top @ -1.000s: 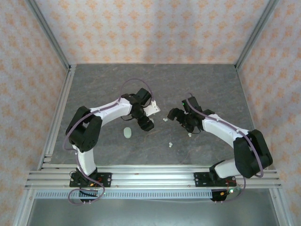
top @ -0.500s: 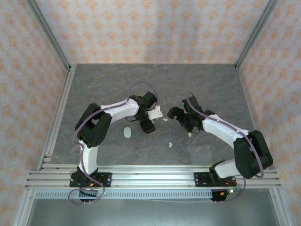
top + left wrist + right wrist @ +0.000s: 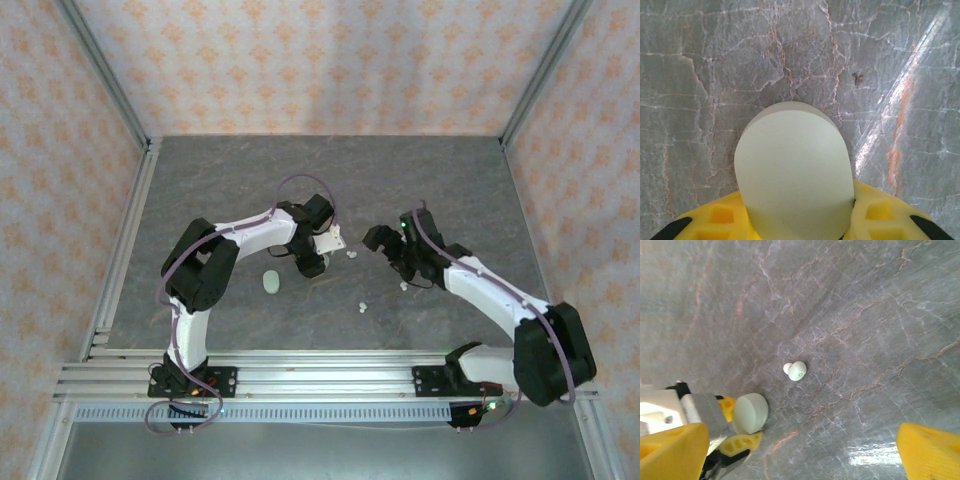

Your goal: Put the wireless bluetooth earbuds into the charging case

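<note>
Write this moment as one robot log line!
left fingers: shut on pale green oval case | right fingers: open, empty | tiny white earbud: loose on grey table

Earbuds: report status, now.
Left gripper shut on case. Right gripper open over loose earbud. Nothing blocking it.

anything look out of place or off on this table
Nothing looks damaged, but earbuds lie scattered loose on the table: one by the left end effector, another nearer the front, a third beside the right arm. A second case lies alone, apart from the case gripped in that end effector.
</note>
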### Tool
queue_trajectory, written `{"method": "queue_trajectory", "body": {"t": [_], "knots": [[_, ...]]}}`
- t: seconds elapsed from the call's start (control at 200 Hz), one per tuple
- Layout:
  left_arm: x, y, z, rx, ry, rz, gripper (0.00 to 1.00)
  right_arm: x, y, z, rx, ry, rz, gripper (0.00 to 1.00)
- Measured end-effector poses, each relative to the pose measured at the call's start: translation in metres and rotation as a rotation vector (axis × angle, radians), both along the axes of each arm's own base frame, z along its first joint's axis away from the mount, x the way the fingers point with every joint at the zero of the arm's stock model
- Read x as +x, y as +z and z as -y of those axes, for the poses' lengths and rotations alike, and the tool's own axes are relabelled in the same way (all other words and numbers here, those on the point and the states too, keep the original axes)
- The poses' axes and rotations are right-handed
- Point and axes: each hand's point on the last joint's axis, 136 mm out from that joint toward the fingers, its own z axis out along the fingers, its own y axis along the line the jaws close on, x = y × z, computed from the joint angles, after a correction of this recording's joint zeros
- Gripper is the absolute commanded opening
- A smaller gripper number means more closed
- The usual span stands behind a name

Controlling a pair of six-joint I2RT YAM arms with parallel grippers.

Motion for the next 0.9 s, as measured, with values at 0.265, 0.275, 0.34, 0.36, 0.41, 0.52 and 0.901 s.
{"method": "queue_trajectory", "body": {"t": [0.265,0.275,0.34,0.36,0.41,0.52,0.901], "knots": [[0.001,0.033,0.011,-0.083,0.020,0.017,0.26,-0.009,0.025,0.003,0.121,-0.029,0.035,0.92],[0.001,0.036,0.012,-0.091,0.021,0.021,0.26,-0.010,0.026,0.002,0.128,-0.025,0.035,0.92],[0.003,0.059,0.019,-0.147,0.024,0.047,0.26,-0.013,0.029,-0.007,0.162,-0.004,0.029,0.93],[0.004,0.067,0.022,-0.167,0.026,0.055,0.26,-0.015,0.029,-0.009,0.169,0.005,0.026,0.93],[0.005,0.086,0.028,-0.216,0.023,0.071,0.26,-0.020,0.031,-0.019,0.187,0.036,0.021,0.93],[0.005,0.118,0.041,-0.310,0.023,0.084,0.27,-0.031,0.035,-0.039,0.226,0.117,0.006,0.92],[-0.018,0.143,0.053,-0.432,0.048,-0.022,0.27,-0.028,0.068,-0.064,0.341,0.208,0.045,0.91]]}}
